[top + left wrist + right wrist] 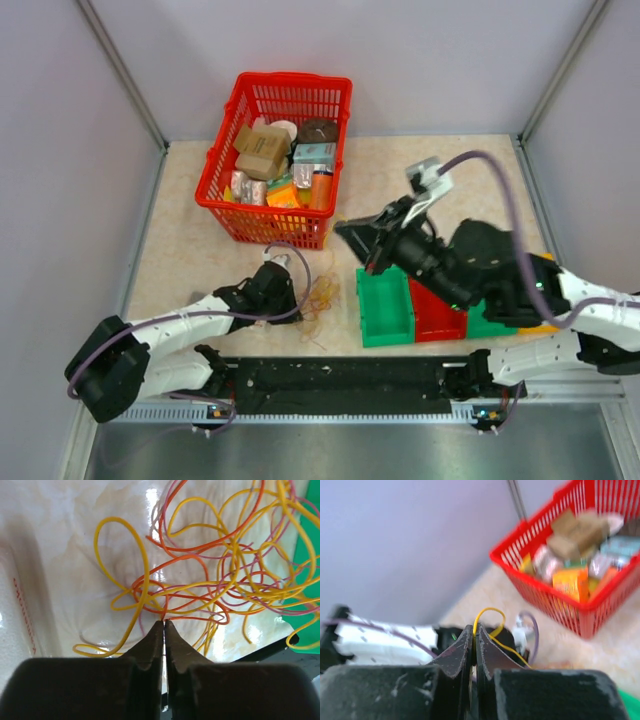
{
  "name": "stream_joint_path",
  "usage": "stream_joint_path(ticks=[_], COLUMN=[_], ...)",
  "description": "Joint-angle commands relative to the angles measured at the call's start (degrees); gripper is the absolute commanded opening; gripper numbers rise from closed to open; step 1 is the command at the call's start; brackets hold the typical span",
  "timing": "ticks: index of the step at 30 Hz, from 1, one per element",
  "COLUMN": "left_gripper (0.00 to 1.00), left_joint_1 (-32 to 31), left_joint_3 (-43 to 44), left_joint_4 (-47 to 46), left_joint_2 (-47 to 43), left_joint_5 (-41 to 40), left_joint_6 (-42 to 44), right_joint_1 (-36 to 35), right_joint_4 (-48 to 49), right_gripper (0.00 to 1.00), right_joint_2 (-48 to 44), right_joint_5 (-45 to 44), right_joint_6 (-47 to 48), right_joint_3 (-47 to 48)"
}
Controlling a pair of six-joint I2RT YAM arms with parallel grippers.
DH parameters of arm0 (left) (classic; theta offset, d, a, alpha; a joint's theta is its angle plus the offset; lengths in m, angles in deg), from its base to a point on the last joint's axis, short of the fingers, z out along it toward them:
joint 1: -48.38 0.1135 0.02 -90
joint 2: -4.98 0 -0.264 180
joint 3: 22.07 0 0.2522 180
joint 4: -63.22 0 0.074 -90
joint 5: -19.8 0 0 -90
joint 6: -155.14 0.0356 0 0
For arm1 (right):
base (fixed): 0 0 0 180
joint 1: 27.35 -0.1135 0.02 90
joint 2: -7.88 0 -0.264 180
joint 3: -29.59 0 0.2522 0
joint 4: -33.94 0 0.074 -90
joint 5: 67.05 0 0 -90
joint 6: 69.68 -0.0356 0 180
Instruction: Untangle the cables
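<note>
The cables (318,297) are a small tangle of thin yellow, orange and red wire loops on the beige table, just left of the green bin. In the left wrist view the cables (215,575) spread across the upper right. My left gripper (297,298) is low at the tangle's left edge. Its jaws (164,623) are shut, with an orange strand pinched at the very tip. My right gripper (343,229) is raised above the table, behind the tangle. It is shut (474,628) on a yellow wire loop (490,611) that arches out of the tips and trails down to the right.
A red basket (224,195) full of boxes and packets stands at the back, also in the right wrist view (600,607). A green bin (384,322) and a red bin (436,318) sit under the right arm. Grey walls enclose the table.
</note>
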Motion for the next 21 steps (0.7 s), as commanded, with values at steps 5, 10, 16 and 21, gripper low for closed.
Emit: stream_joint_path(ticks=[5,10,16,21], left_gripper=[0.0,0.0,0.0,0.0], left_joint_1=[0.22,0.22,0.75,0.84], left_joint_3=[-2.58,-3.46,-4.78,-4.51], left_joint_4=[-2.62,-2.18,-2.97,-2.45], left_joint_2=[-1.49,-2.89,-3.77,-5.97], left_joint_5=[-2.06,-2.68,-4.43,-4.43], left_joint_6=[-0.8,-0.8,-0.89,0.07], right_joint_1=[-0.53,-0.62,-0.62,-0.62], right_joint_4=[5.1,5.98,17.22,22.4], right_gripper=[0.0,0.0,0.0,0.0], right_joint_2=[6.93,14.31,14.15,15.28], right_joint_5=[1.71,7.5,12.87,7.62], right_joint_6=[22.62,30.01,35.45,45.9], right_joint_3=[27.55,48.56,52.65,52.99])
